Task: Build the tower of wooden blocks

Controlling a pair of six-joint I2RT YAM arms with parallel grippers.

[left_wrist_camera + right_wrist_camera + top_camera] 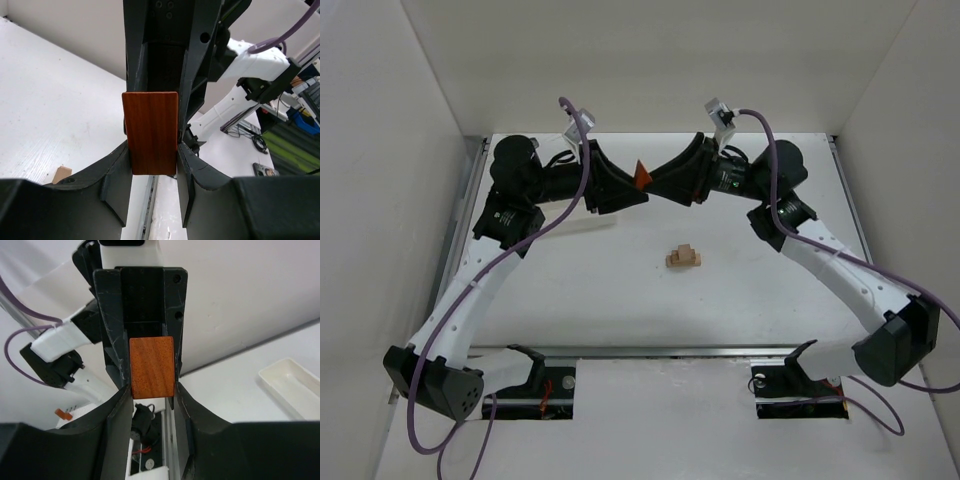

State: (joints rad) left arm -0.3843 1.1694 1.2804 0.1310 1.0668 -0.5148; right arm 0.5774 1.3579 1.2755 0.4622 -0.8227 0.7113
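The orange-red wedge (642, 177) hangs in the air at the back of the table, between my two grippers, which meet tip to tip. My left gripper (630, 184) comes from the left and my right gripper (656, 184) from the right. In the left wrist view the wedge (150, 132) sits between my left gripper's (154, 167) fingertips, touching both. In the right wrist view the wedge (151, 367) sits between my right gripper's (152, 392) fingertips, touching both. A small stack of tan blocks (683, 257) stands on the table's middle, below and in front of the grippers.
A long white tray (292, 382) lies on the table in the right wrist view. A corner of a tan block (61, 174) shows beside my left finger. White walls enclose the table on three sides.
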